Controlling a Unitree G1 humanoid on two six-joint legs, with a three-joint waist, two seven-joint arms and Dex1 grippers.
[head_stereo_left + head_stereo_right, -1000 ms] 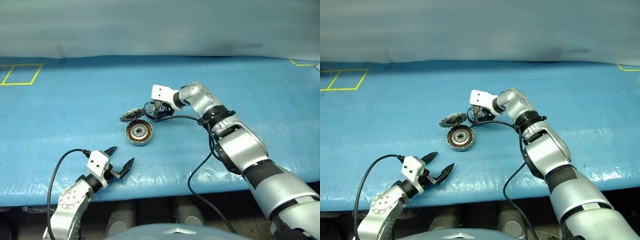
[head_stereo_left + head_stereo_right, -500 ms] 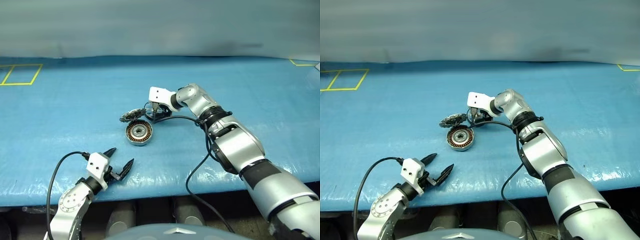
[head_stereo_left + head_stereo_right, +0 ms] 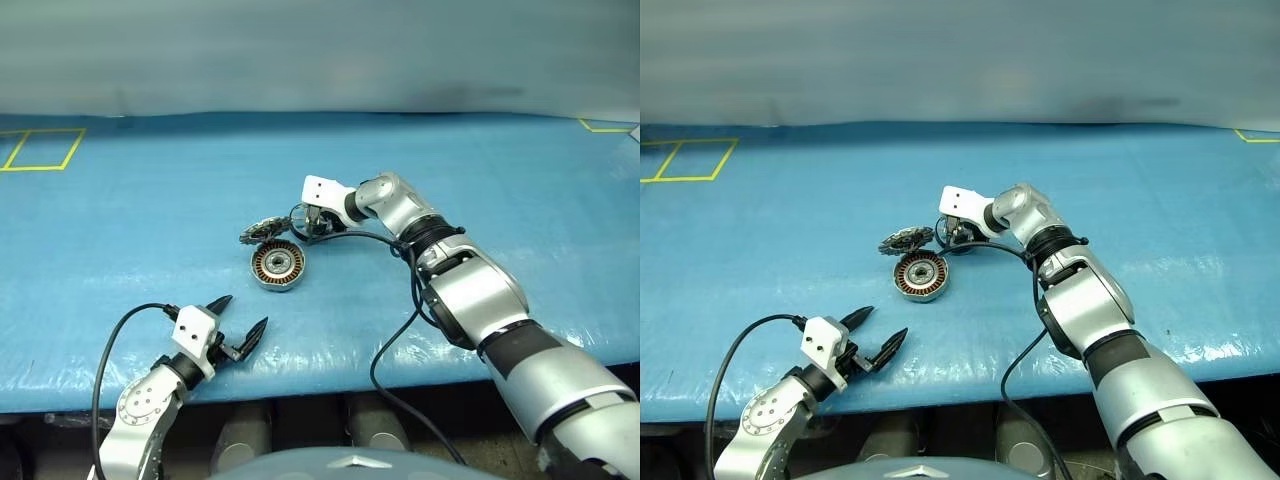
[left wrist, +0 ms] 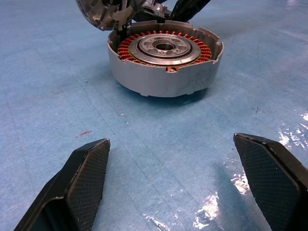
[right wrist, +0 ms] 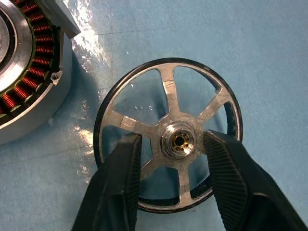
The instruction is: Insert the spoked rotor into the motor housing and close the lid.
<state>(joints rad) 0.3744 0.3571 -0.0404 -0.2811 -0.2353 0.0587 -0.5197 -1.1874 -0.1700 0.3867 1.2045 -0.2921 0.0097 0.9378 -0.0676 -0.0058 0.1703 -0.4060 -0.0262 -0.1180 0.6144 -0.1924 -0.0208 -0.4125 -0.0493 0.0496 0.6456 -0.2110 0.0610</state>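
Blue table [image 3: 150, 220]: right tool [image 5: 177, 159] straddles spoked rotor [image 5: 168, 139] hub, ungripped; left tool [image 4: 178, 178] open.

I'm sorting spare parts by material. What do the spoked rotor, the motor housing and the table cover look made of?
Spoked rotor: bare silvery metal spokes and hub, probably aluminium, with a dark rim whose material I can't tell.
Motor housing: dull matte grey metal shell, seemingly cast, around glossy copper-coloured wire windings and a polished silver hub.
Table cover: blue sheet, likely plastic or coated fabric, with faint weave lines and shiny patches.
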